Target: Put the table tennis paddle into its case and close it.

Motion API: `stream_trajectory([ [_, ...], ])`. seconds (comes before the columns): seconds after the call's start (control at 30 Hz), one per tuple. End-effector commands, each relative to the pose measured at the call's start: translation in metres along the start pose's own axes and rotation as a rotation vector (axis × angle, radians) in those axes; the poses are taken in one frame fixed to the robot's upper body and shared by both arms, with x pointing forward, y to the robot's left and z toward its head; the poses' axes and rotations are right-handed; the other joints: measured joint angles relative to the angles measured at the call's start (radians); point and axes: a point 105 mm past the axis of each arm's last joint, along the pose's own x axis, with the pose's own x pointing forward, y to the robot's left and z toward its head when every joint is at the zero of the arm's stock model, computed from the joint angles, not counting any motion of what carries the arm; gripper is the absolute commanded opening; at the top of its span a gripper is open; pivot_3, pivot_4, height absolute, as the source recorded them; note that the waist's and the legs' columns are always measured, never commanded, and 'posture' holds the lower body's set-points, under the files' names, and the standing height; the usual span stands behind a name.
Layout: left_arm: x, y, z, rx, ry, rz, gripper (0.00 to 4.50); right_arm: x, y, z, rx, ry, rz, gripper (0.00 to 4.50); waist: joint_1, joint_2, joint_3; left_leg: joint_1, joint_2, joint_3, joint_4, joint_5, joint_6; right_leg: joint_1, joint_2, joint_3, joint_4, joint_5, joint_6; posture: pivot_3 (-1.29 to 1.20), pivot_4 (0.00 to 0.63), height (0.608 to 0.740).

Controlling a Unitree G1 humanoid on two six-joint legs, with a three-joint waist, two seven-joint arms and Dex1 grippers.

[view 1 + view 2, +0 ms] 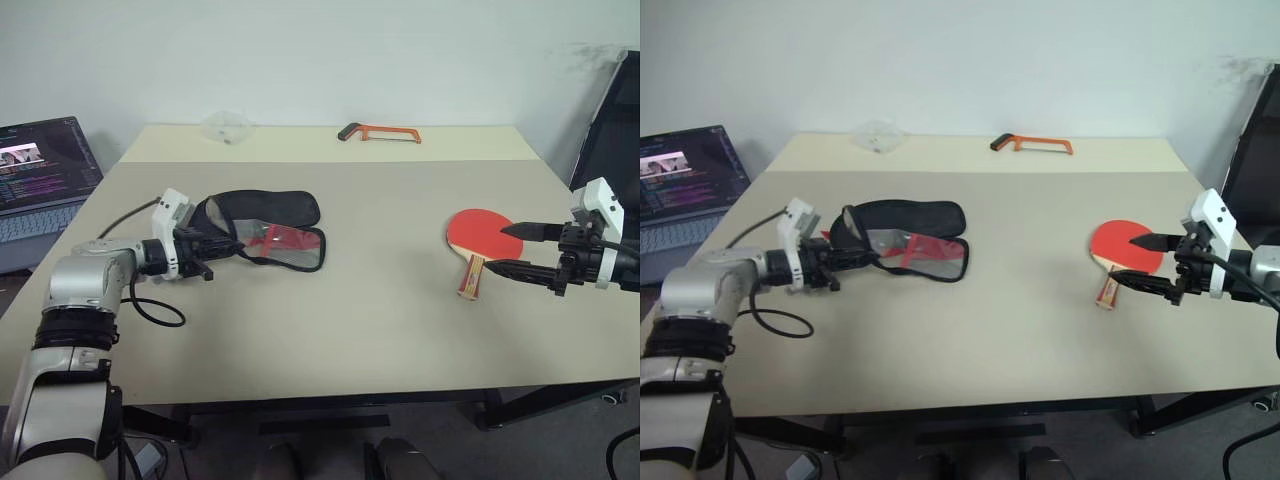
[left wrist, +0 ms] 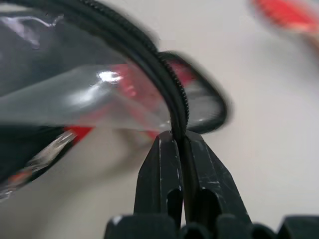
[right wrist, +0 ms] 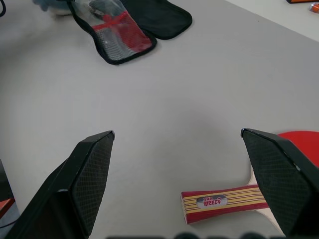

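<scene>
The case [image 1: 270, 228] lies unzipped at the left of the table, its black half flat and its red mesh half beside it. My left gripper [image 1: 207, 250] is shut on the case's black edging [image 2: 149, 55] at the left end, where the fingertips [image 2: 164, 149] pinch the rim. Over on the right, the table tennis paddle [image 1: 478, 232] lies red face up, its wooden handle [image 3: 224, 201] pointing toward the table's near edge. My right gripper [image 1: 508, 248] hovers open at the paddle's right side, touching nothing.
An orange hacksaw [image 1: 380, 132] and a clear plastic bag [image 1: 226, 127] lie on the far table. A laptop [image 1: 40, 180] stands off the left edge. A black chair [image 1: 612, 120] is at the far right. A wide bare tabletop separates case and paddle.
</scene>
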Motion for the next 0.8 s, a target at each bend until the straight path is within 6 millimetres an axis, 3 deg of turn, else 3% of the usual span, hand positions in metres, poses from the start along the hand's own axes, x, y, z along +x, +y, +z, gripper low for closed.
stream_trajectory([
  [0.03,-0.018,0.033,0.012,0.041,-0.01,0.199,0.03,-0.002,-0.001,0.013,-0.042,-0.027,-0.004,4.5,0.0,0.0,0.0,0.0,0.0,0.0,0.0,0.0,0.0,0.0,0.0,0.0,0.0,0.0,0.0,0.0,0.15,0.74],
  [0.17,-0.036,0.065,0.018,0.03,-0.021,0.402,0.03,0.0,-0.003,0.014,-0.042,-0.028,0.002,4.5,0.0,0.0,0.0,0.0,0.0,0.0,0.0,0.0,0.0,0.0,0.0,0.0,0.0,0.0,0.0,0.0,0.15,0.74],
  [0.37,-0.053,0.095,0.018,0.016,-0.012,0.624,0.03,0.005,-0.001,0.015,-0.041,-0.033,0.023,4.5,0.002,0.0,0.0,-0.001,0.0,0.0,0.0,0.0,0.0,-0.001,0.0,0.0,0.0,0.0,0.0,0.0,0.15,0.74],
  [0.47,-0.046,0.095,0.016,0.006,-0.018,0.64,0.03,0.007,0.0,0.014,-0.041,-0.034,0.027,4.5,0.002,0.0,0.0,-0.001,0.0,0.001,0.0,0.0,0.0,-0.001,0.0,0.0,0.0,0.0,0.0,0.0,0.15,0.74],
  [0.6,-0.019,0.081,0.009,-0.04,-0.015,0.551,0.03,0.009,0.002,0.015,-0.04,-0.041,0.034,4.5,0.004,0.0,0.0,-0.001,0.0,0.0,0.0,0.0,0.0,-0.001,0.0,-0.001,0.0,0.0,0.001,0.0,0.15,0.74],
  [0.7,-0.012,0.077,0.005,-0.064,-0.008,0.527,0.03,0.008,0.001,0.015,-0.039,-0.04,0.029,4.5,0.01,0.0,0.0,-0.001,0.0,0.0,0.0,0.0,0.0,-0.001,0.0,-0.001,0.001,0.0,0.001,0.0,0.15,0.74],
  [0.8,-0.012,0.077,0.003,-0.068,-0.005,0.539,0.71,0.007,0.002,0.014,-0.037,-0.038,0.027,4.5,0.011,0.0,0.0,-0.001,0.0,0.0,0.0,0.0,0.0,-0.001,0.0,-0.001,0.001,0.0,0.001,0.0,0.15,0.74],
])
